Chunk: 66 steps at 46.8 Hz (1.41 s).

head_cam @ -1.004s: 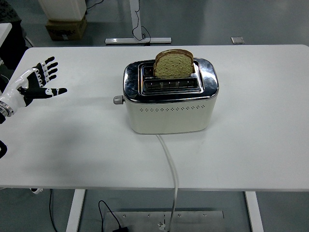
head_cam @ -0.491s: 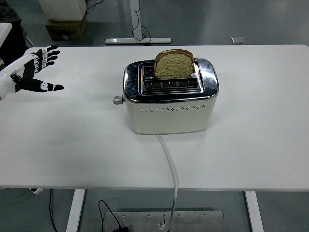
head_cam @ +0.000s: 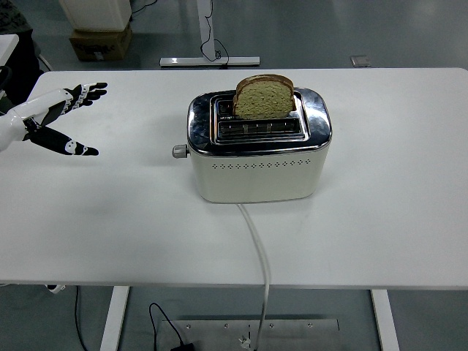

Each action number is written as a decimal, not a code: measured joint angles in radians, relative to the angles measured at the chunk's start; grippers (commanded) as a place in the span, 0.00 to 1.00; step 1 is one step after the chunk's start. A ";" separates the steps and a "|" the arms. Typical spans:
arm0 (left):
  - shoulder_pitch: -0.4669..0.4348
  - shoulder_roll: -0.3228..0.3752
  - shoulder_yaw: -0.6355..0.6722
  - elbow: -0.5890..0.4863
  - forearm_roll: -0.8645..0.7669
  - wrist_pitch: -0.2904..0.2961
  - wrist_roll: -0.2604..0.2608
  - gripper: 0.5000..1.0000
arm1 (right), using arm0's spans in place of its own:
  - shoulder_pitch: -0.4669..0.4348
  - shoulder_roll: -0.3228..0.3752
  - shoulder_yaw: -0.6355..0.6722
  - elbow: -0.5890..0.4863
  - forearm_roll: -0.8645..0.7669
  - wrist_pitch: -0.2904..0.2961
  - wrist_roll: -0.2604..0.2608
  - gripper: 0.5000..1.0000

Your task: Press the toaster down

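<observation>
A cream and chrome toaster (head_cam: 257, 155) stands in the middle of the white table (head_cam: 380, 219). A slice of brown bread (head_cam: 264, 96) sticks up out of its rear slot; the front slot is empty. The toaster's lever knob (head_cam: 178, 151) juts from its left end, raised. My left hand (head_cam: 64, 118) hovers over the table's left side, well to the left of the knob, fingers spread and holding nothing. The right arm is out of view.
A white power cord (head_cam: 258, 248) runs from the toaster's front over the table's near edge. Beyond the table's far edge stand a table base (head_cam: 210, 61) and a cardboard box (head_cam: 100, 42) on the floor.
My left hand has come further in from the left edge, toward the toaster, turning so thumb and fingers spread wider apart. Toaster and bread have not moved.
</observation>
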 measured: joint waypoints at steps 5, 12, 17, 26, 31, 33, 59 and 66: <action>0.003 0.000 0.002 -0.015 0.059 0.000 0.021 1.00 | 0.000 0.000 0.000 0.000 0.000 0.000 0.000 1.00; 0.013 0.009 0.002 -0.063 0.072 -0.001 0.043 1.00 | 0.000 0.000 0.000 0.001 0.000 0.000 0.000 1.00; 0.015 0.031 0.002 -0.122 0.085 -0.002 0.044 1.00 | 0.000 0.000 0.000 0.000 0.000 0.000 0.000 1.00; 0.017 0.033 0.002 -0.182 0.127 -0.002 0.041 1.00 | 0.000 0.000 0.000 0.000 0.000 0.000 0.000 1.00; 0.021 0.030 0.002 -0.210 0.175 0.002 0.039 1.00 | 0.000 0.000 0.000 0.000 0.000 0.000 0.000 1.00; 0.023 0.027 0.002 -0.221 0.201 0.011 0.038 1.00 | 0.000 0.000 0.000 0.000 0.000 0.000 0.000 1.00; 0.045 -0.018 0.024 -0.269 0.317 0.072 0.036 1.00 | 0.000 0.000 0.000 0.000 0.000 0.000 0.000 1.00; 0.051 -0.021 0.035 -0.282 0.331 0.072 0.034 1.00 | 0.000 0.000 0.000 0.000 0.000 0.000 0.000 1.00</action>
